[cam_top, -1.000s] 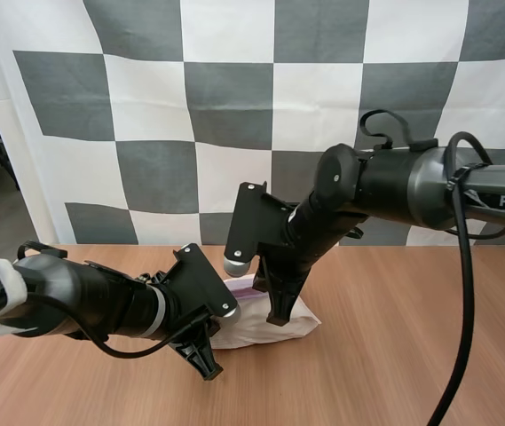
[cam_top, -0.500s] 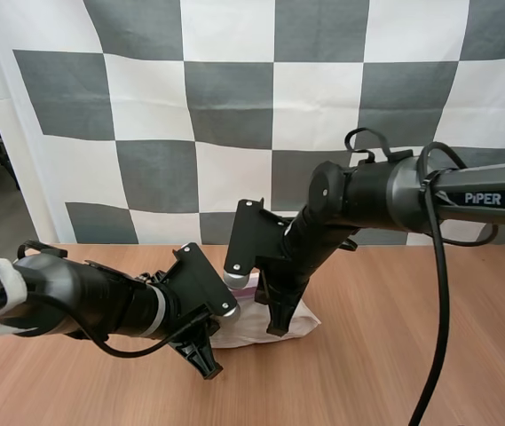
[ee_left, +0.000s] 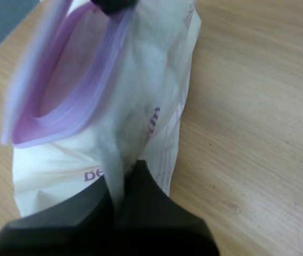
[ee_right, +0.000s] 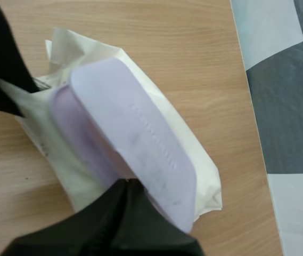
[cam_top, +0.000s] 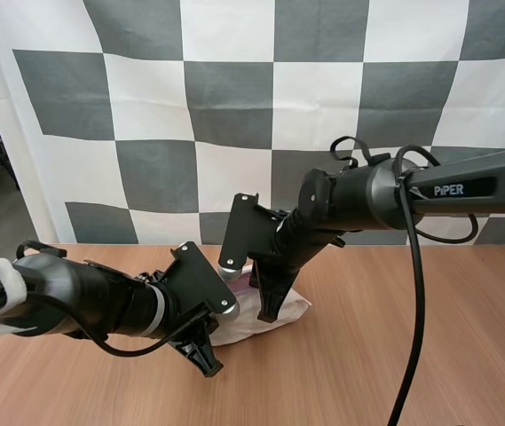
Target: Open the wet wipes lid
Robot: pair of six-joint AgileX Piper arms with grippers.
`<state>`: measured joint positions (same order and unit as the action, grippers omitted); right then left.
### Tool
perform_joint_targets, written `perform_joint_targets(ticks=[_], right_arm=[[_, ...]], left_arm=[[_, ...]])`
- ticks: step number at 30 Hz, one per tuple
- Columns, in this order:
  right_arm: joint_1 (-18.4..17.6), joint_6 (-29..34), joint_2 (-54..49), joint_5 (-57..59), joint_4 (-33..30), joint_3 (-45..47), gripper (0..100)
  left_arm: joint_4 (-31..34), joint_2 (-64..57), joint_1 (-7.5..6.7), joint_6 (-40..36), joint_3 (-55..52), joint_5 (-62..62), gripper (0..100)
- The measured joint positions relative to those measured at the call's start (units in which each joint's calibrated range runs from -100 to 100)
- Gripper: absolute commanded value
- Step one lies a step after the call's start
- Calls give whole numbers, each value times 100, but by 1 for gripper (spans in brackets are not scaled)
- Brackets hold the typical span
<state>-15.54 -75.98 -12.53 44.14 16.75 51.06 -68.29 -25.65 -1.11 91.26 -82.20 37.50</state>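
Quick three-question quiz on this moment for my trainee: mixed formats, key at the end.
1. True or false: the purple lid lies shut flat on the wet wipes pack.
2. Multiple choice: the right gripper is at A) the lid's edge, B) the pack's underside, C) nothing, raised well clear.
3. Short answer: what does the left gripper pinch?
Key: 1 false, the lid stands raised partway; 2 A; 3 the pack's white wrapper.

"PiPER" on R arm (cam_top: 463,189), purple "De…" frag. on wipes pack (ee_left: 156,74)
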Motion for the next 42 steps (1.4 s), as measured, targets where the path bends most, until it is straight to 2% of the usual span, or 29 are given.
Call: perform_joint_targets(ticks=[8,19,24,30,42], right_arm=[[0,-50,39,-119,0,0,0],[0,-50,64,-168,172,-528,0],[0,-50,442,-207,185,-544,0],[0,-146,842,-989,316,-623,0],[61,-244,1322,-917,477,-1333,0]], left_arm=[[-2,0,0,-8,0,19,0],[-2,0,0,-8,0,19,0],[-2,0,0,-8,0,19,0],[14,0,0,-19,0,119,0],[29,0,0,-19,0,158,0]])
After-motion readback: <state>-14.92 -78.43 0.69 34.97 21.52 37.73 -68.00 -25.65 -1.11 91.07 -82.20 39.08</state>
